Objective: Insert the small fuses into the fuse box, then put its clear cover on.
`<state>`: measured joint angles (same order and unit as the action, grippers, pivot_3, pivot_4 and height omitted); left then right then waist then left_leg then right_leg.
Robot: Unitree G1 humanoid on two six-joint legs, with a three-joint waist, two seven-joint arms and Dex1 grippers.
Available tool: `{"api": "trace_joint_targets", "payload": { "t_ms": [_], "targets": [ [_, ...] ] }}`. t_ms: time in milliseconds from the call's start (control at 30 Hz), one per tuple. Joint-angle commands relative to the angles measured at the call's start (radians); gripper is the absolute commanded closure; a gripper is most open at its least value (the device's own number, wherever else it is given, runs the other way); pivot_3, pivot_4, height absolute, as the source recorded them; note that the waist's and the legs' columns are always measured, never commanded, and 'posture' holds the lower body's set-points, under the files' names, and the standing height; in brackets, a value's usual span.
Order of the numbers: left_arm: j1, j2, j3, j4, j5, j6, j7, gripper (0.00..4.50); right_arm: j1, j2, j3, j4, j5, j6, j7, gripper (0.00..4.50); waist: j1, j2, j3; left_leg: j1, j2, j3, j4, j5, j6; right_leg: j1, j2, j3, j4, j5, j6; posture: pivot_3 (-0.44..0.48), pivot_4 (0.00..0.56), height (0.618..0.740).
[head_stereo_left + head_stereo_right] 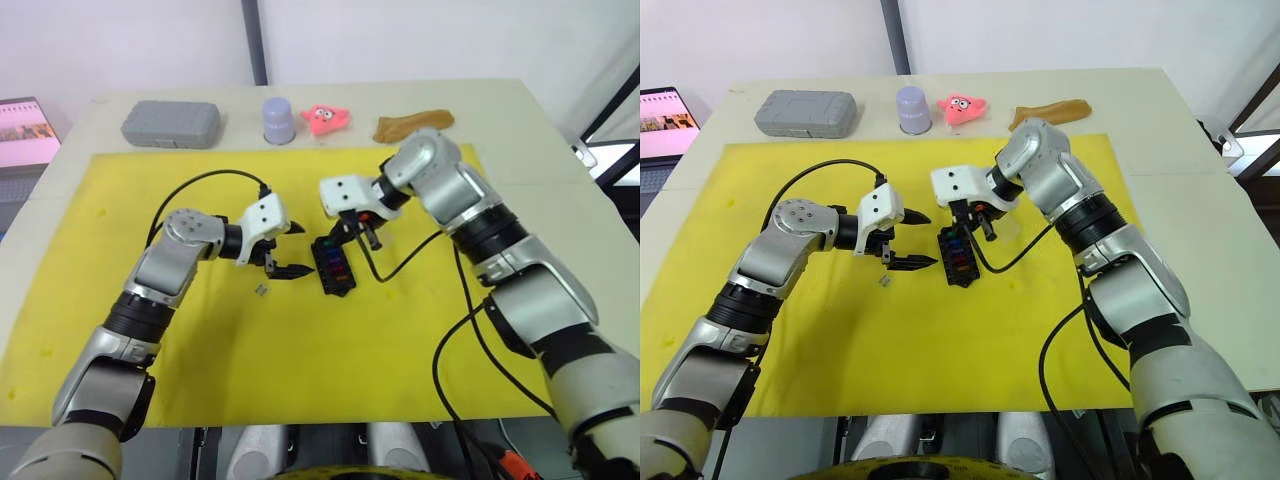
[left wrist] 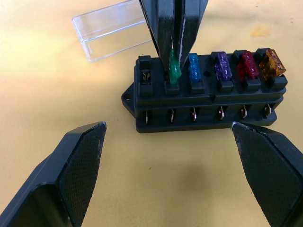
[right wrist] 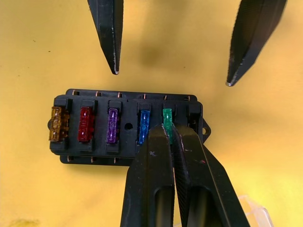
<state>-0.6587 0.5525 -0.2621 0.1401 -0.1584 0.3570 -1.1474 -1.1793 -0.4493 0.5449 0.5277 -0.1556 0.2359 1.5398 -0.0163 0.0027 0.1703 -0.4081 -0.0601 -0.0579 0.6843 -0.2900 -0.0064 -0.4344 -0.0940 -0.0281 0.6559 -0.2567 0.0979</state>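
A pale table carries a yellow mat. Along its far edge lie a grey case, a lilac cup, a pink toy and a tan piece. On the mat sit the fuse box, the clear cover just beside it, and one small grey fuse.

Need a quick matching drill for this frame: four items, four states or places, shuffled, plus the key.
Items:
1. green fuse
2. clear cover
3. left gripper
4. end slot next to the green fuse

States or places:
A. lying on the yellow mat beside the fuse box
B. open, hanging near the box and holding nothing
C. has no fuse in it
D. pinched by the fingers of the right gripper over its slot

Pairs: 1-D, 2-A, 3-B, 4-C
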Motion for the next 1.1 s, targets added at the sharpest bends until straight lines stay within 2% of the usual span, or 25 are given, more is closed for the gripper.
{"api": "trace_joint_targets", "payload": {
  "t_ms": [33, 567, 1100],
  "targets": [
    [0.009, 0.002, 0.003, -0.032, 0.007, -0.018, 0.007, 0.06, -0.044, 0.007, -0.014, -0.001, -0.004, -0.014, 0.012, 4.50, 0.000, 0.000, 0.000, 0.000, 0.000, 0.000, 0.000, 0.000, 0.000, 0.000, 0.000, 0.000, 0.000, 0.000, 0.000, 0.000, 0.150, 0.731],
    [0.019, -0.005, 0.006, -0.039, 0.018, -0.018, 0.011, 0.06, -0.027, 0.029, 0.011, 0.017, -0.049, -0.056, 0.014, 4.50, -0.001, 0.000, 0.000, 0.000, 0.000, 0.000, 0.000, 0.000, 0.000, 0.000, 0.000, 0.000, 0.001, 0.000, 0.000, 0.000, 0.150, 0.731],
    [0.017, -0.007, 0.008, -0.036, 0.017, -0.019, 0.015, 0.06, -0.056, 0.033, -0.014, -0.008, -0.026, 0.018, 0.058, 4.50, -0.001, 0.000, 0.000, 0.000, 0.000, 0.000, 0.000, 0.000, 0.000, 0.000, 0.000, 0.000, 0.001, 0.000, 0.000, 0.000, 0.150, 0.731]
  ]
}}
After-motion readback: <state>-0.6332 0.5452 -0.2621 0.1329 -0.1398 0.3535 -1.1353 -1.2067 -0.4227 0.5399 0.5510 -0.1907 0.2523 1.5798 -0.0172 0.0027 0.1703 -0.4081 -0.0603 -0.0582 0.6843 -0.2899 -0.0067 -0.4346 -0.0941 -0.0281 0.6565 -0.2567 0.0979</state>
